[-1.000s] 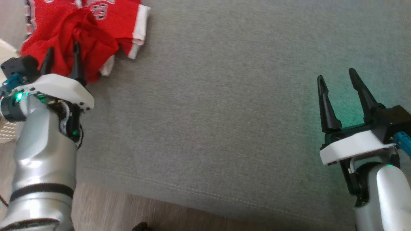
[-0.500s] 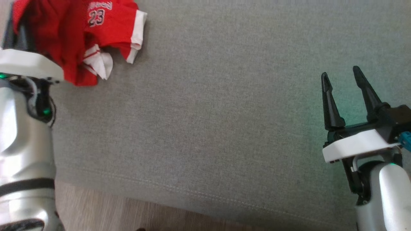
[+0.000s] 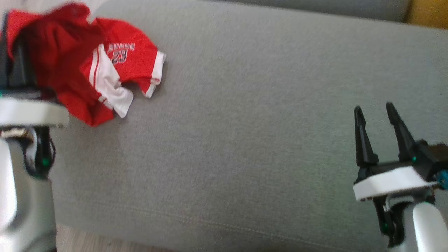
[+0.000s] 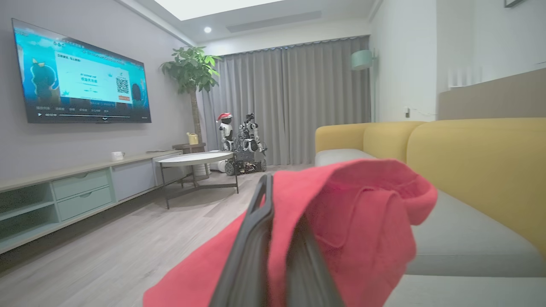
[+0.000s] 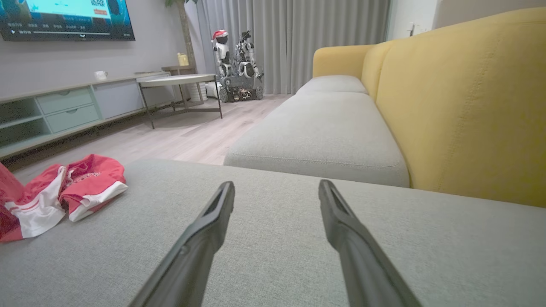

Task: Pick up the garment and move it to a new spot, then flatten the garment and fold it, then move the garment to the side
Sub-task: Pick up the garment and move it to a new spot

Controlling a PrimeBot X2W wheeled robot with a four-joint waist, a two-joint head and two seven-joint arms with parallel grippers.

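At the sofa's [image 3: 245, 140] left edge, the left gripper [image 4: 277, 221] is clamped on the red garment [image 3: 119, 66], and cloth hides one of its fingertips. The right gripper [image 3: 372, 106] stands open and empty.

I count one red garment [image 3: 133, 68], two grippers of my own, namely the left gripper [image 4: 273, 204] and the right gripper [image 3: 373, 106], one wall television [image 4: 81, 76], one potted plant [image 4: 192, 70], one coffee table [image 4: 196, 159], one white mug [image 4: 116, 155] and one yellow-backed sofa [image 5: 460, 106].

Grey sofa seats [image 5: 324, 128] with yellow backrests [image 5: 460, 106] face a wall-mounted television [image 4: 81, 81], grey curtains [image 4: 298, 98] and pale wood floor [image 4: 106, 256].
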